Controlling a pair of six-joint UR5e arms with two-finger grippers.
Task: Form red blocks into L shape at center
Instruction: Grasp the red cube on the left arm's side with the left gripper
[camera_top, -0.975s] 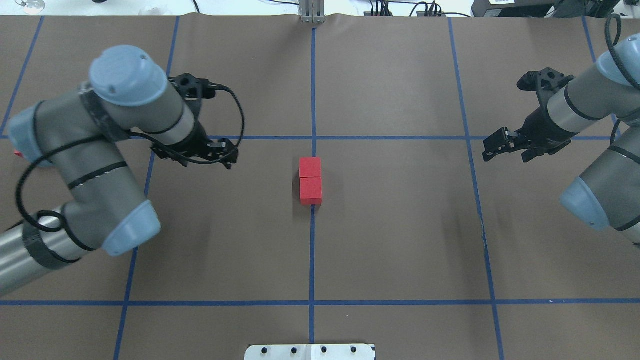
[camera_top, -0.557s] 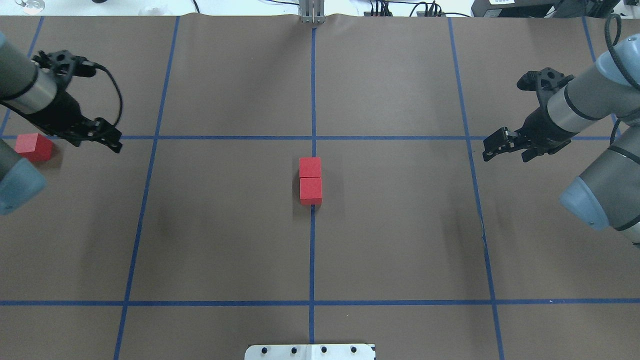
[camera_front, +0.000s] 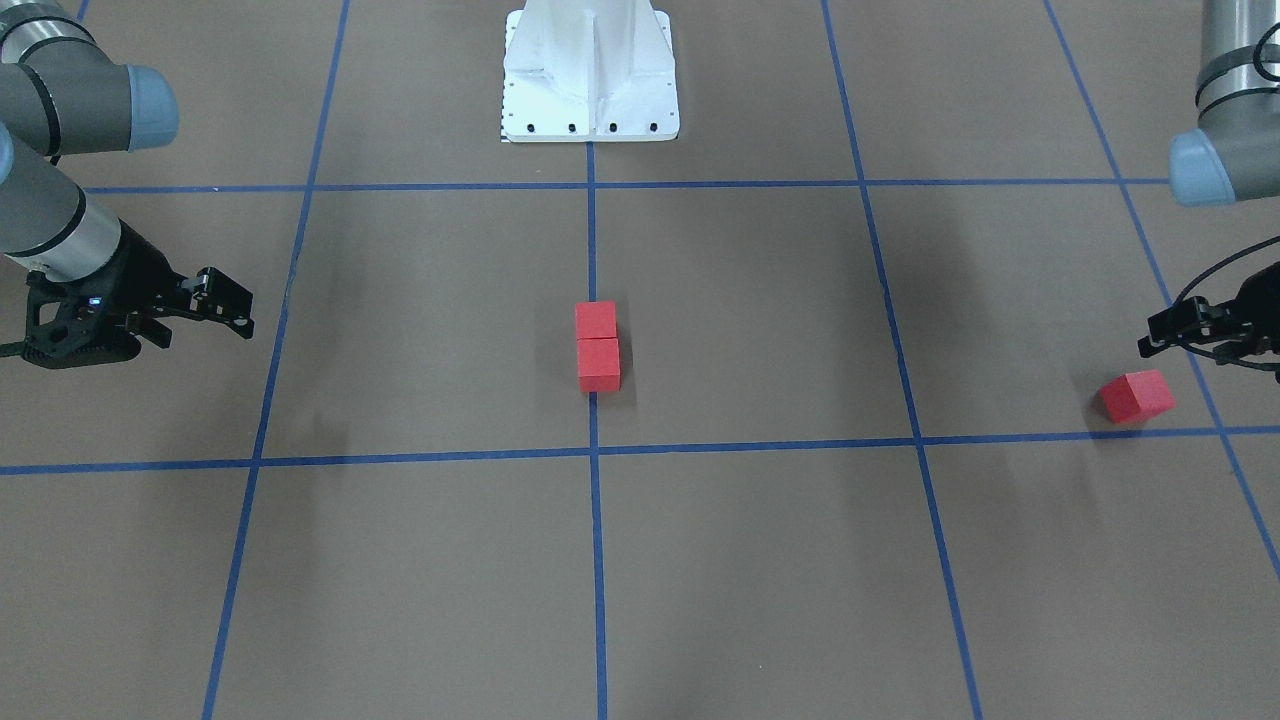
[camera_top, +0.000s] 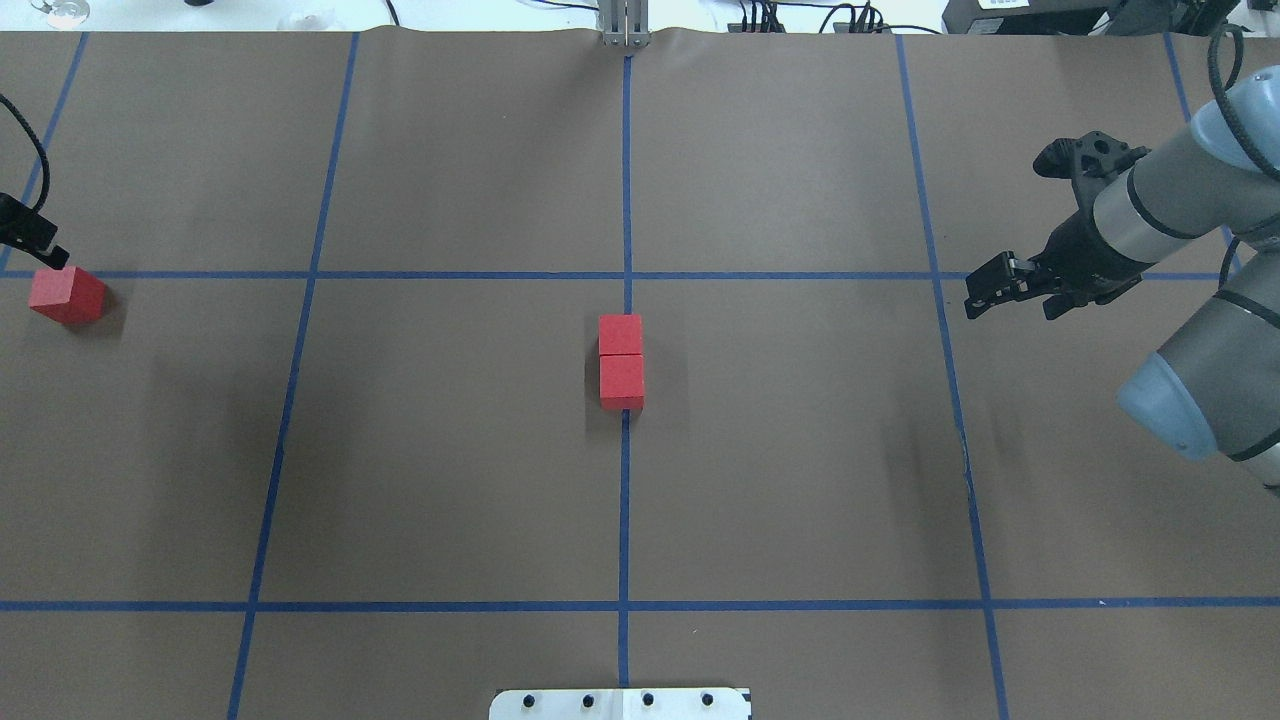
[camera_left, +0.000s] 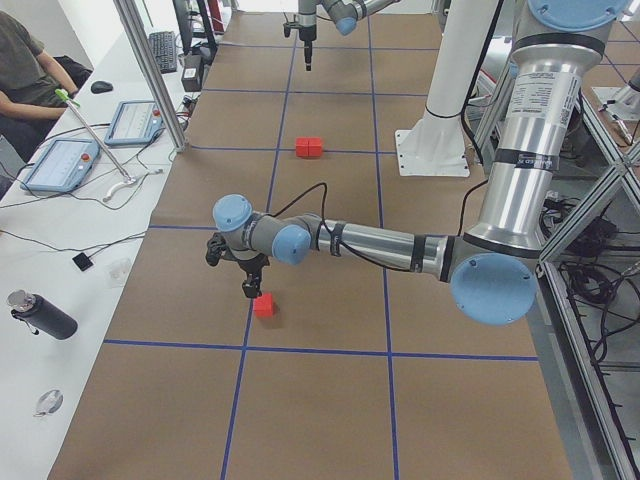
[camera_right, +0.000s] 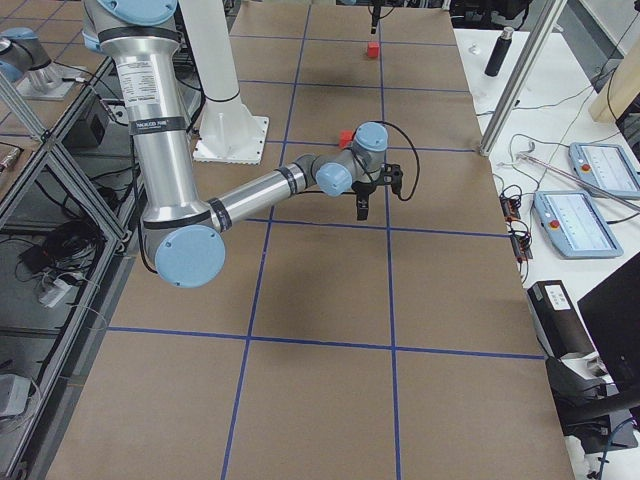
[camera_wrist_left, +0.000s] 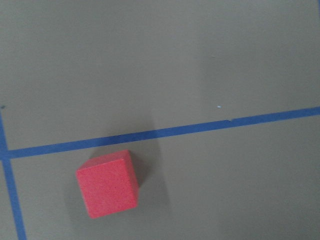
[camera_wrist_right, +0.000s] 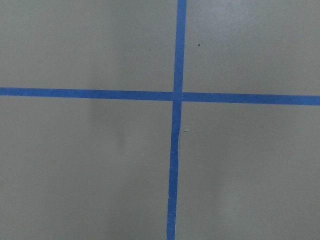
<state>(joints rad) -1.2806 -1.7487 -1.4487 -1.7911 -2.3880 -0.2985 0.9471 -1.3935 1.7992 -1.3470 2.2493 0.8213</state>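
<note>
Two red blocks (camera_top: 621, 335) (camera_top: 622, 382) lie touching in a short column at the table's center, on the middle tape line; they also show in the front view (camera_front: 597, 342). The third red block (camera_top: 67, 294) lies alone at the far left, and shows in the front view (camera_front: 1136, 396) and low left in the left wrist view (camera_wrist_left: 107, 184). My left gripper (camera_top: 40, 250) is just beyond and above it, apart from it (camera_left: 250, 290); it is open and empty. My right gripper (camera_top: 985, 292) hangs over a tape crossing at the right, open and empty.
The white robot base plate (camera_front: 590, 90) stands at the near edge, in line with the center blocks. Blue tape lines (camera_wrist_right: 177, 95) divide the brown table cover. A side table beyond the far edge holds tablets (camera_left: 60, 165) and a bottle (camera_left: 40, 318).
My left arm has swung quickly from near the center to the far left, uncovering the third block, and is still moving. The right arm and the two center blocks have not moved.
</note>
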